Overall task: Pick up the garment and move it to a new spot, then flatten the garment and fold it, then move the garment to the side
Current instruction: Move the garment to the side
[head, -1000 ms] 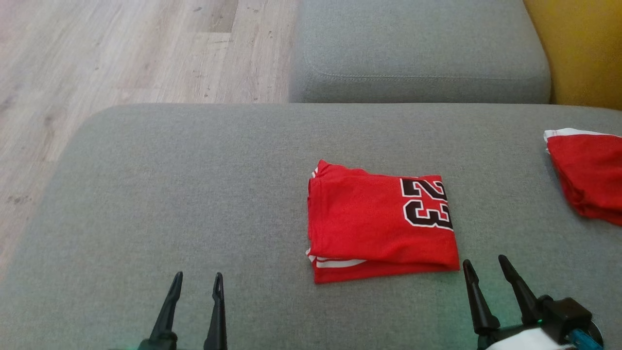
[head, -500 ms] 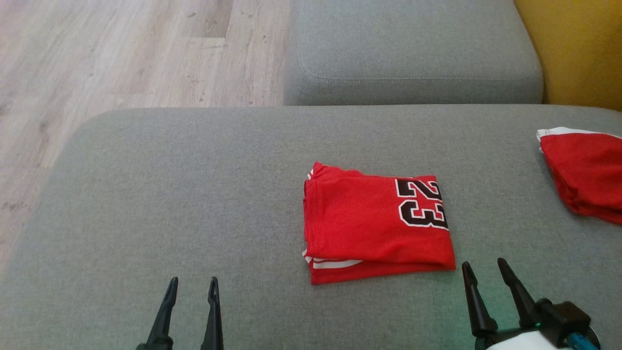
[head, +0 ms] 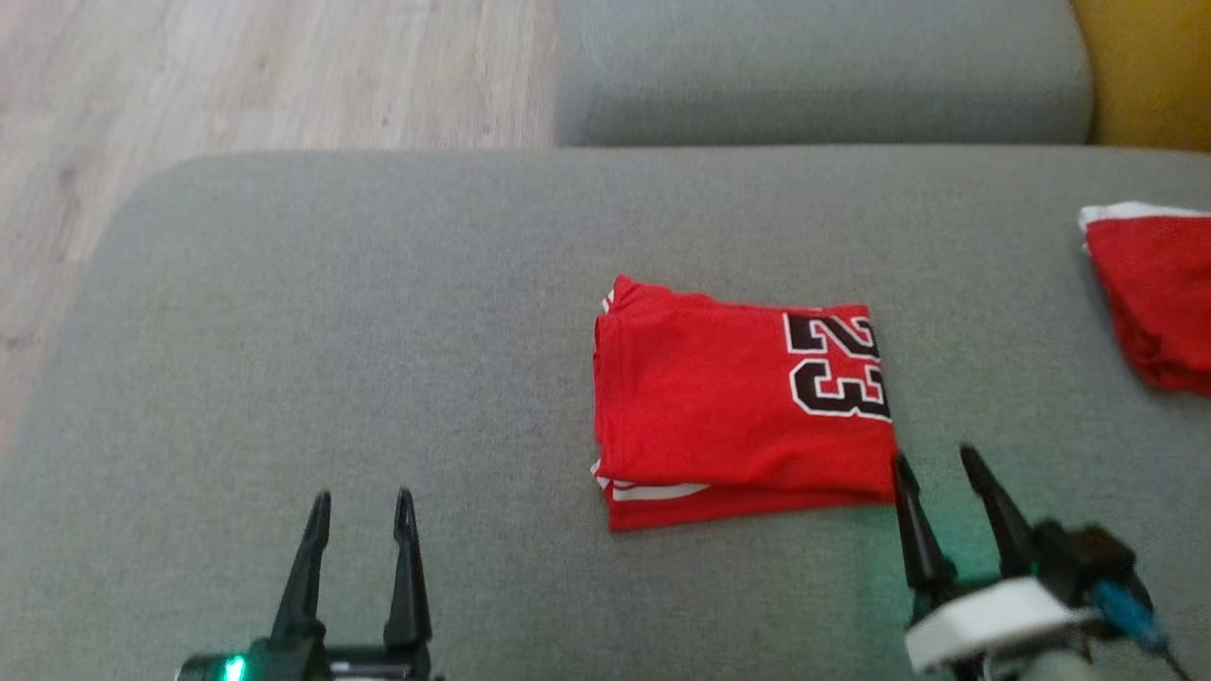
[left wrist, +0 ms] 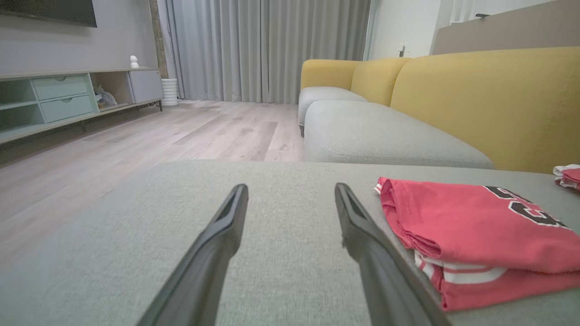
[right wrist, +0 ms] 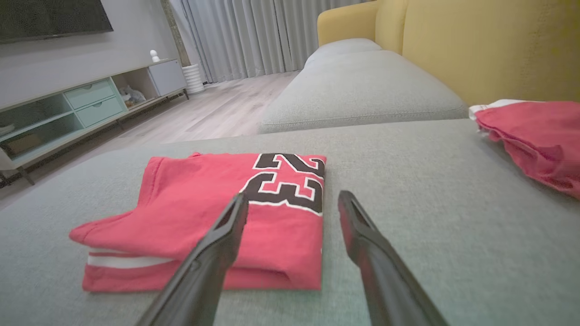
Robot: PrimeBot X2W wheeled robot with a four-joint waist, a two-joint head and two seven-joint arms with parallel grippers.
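Over the last second the head view has been tilted and shifted, so most of the apparent drift of the scene is to be put down to the camera. Measured against the folded red jersey with the black "23" (head: 738,407), however, the right hand (head: 932,454) has been brought forward. Its inner finger now stands at the jersey's near right corner, where before it lay short of it. Whether cloth is touched cannot be told. The fingers of this hand are held apart and nothing is gripped. The left hand (head: 363,494) is likewise held apart and empty, well to the left of the jersey over bare cushion.

The jersey lies folded flat in the middle of the grey fabric sofa seat (head: 378,331). A second red garment with white trim (head: 1154,303) lies well apart at the right edge. Folding is judged complete, and only the move to the side appears to remain, for which the right hand seems to be lined up.

No container is seen on the seat. Across the room, a pale cabinet with shut drawers (left wrist: 68,90) is seen; a small object sits in one open compartment, too blurred to be identified.
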